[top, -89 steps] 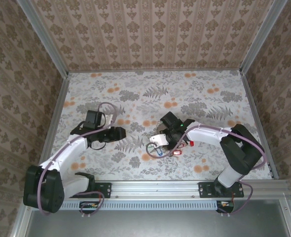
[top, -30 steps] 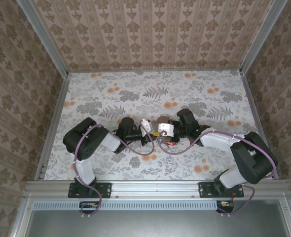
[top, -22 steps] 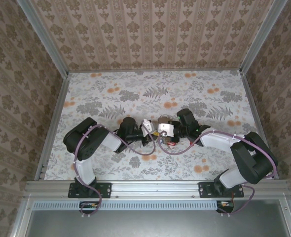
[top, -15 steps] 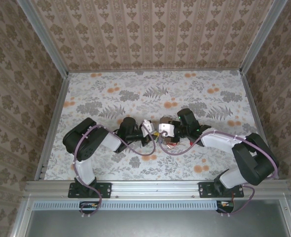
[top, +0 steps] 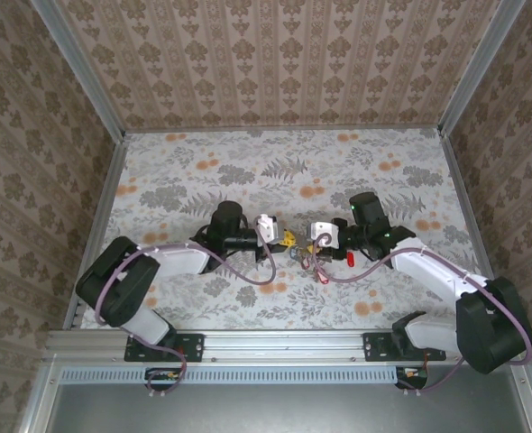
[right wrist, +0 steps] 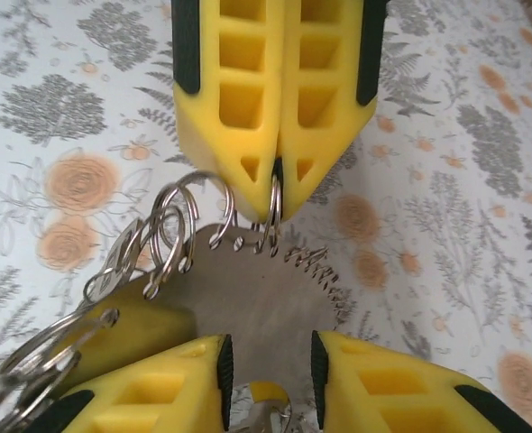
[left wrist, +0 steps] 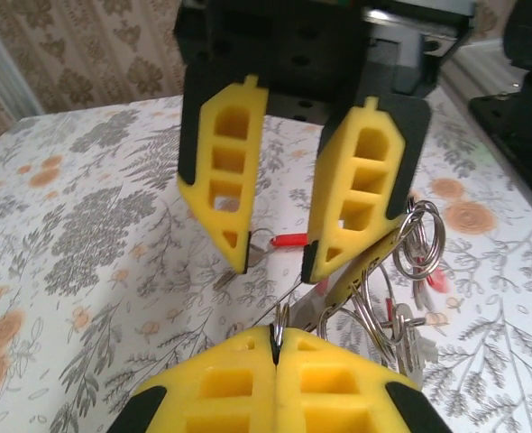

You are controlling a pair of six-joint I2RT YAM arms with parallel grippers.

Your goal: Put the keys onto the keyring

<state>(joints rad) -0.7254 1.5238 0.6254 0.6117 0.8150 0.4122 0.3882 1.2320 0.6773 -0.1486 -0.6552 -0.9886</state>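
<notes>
Grippers are seen tip to tip near the middle of the floral table [top: 248, 162]. On the left, the left gripper [top: 280, 241] is recorded with its yellow fingers [left wrist: 221, 379] pressed together, the thin wire of the keyring [left wrist: 284, 311] pinched at the very tips. From the pinch a bunch of wire loops is spread to the right, just beside the right fingers. Small keys [left wrist: 401, 320] are noted among the loops; their metal is silver-coloured. A red-headed key [left wrist: 288, 241] is glimpsed through the gap of the right gripper [left wrist: 275, 260]; whether it is lying or hanging cannot be told. The right jaws are spread and nothing is clamped between them.
</notes>
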